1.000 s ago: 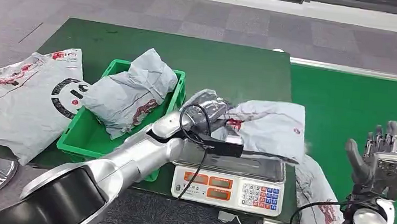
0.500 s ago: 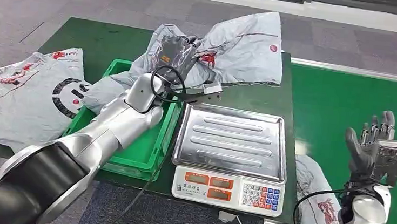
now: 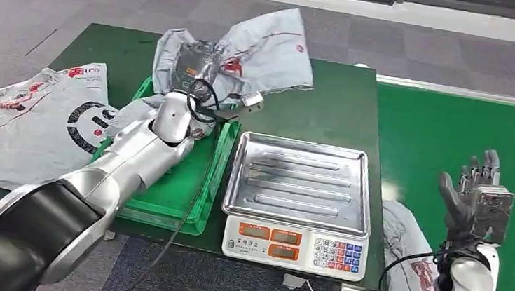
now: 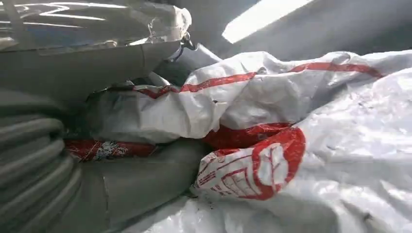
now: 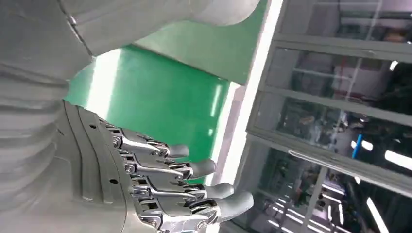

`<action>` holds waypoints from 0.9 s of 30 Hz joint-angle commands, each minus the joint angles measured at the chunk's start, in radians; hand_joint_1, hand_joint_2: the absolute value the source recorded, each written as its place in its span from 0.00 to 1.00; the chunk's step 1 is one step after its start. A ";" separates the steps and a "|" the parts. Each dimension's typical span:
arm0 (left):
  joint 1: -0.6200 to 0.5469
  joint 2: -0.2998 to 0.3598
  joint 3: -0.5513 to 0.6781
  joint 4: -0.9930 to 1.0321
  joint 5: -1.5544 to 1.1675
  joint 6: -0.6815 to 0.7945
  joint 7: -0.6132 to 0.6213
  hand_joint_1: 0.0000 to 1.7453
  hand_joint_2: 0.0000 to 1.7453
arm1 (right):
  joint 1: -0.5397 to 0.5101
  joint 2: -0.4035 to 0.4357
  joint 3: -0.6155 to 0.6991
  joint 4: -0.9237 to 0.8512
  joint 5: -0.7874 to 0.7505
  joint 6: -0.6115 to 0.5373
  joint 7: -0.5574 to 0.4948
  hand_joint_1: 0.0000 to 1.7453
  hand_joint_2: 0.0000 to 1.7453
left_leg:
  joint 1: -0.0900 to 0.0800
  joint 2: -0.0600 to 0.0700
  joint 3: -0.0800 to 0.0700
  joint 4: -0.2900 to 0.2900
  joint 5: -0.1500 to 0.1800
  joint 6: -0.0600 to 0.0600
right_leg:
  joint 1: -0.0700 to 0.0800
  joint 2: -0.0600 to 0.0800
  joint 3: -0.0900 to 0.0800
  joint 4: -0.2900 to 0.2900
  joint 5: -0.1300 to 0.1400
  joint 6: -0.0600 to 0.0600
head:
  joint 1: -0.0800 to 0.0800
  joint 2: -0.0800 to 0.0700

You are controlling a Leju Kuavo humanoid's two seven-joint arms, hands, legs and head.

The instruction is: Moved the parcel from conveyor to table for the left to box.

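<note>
We find the green table (image 3: pixel 301 93) taking up the middle of the head view, with the green conveyor (image 3: pixel 451 148) running along it at 3 o'clock. At 9 o'clock on the table lies a large grey bag (image 3: pixel 31 126) printed with a black ring and red marks. A weighing scale (image 3: pixel 299 198) stands at 6 o'clock, its steel pan bare and its keypad facing us. Left of the scale, touching or just beside it, sits a green crate (image 3: pixel 201 197), and a grey bag lies under the left arm at the crate's far end.

We note the parcel (image 3: pixel 249 53) at 12 o'clock, lifted above the far end of the crate. It is a grey-white plastic mailer, heavily crumpled, with red lettering and a small red round mark; the dark, glossy patch where it bunches is the back of the left hand. One flap spreads out flat toward 2 o'clock. In the left wrist view the same film (image 4: pixel 272 145) appears wrinkled, with red bands and a red printed emblem.

The left hand (image 3: pixel 201 74) grips the parcel at its bunched part, fingers buried in the film. The right hand (image 3: pixel 478 200) is raised at 4 o'clock beside the conveyor, fingers straight and apart, holding nothing. A further grey bag (image 3: pixel 406 264) lies below the table edge at 5 o'clock.
</note>
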 commanded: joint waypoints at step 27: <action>0.031 0.092 0.276 0.050 0.049 -0.140 -0.064 0.00 1.00 | 0.118 -0.045 -0.039 -0.061 0.046 0.030 0.068 0.00 1.00 | 0.001 0.002 0.004 -0.002 -0.001 -0.001 | 0.001 0.000 0.003 -0.003 -0.001 -0.003 | 0.000 0.000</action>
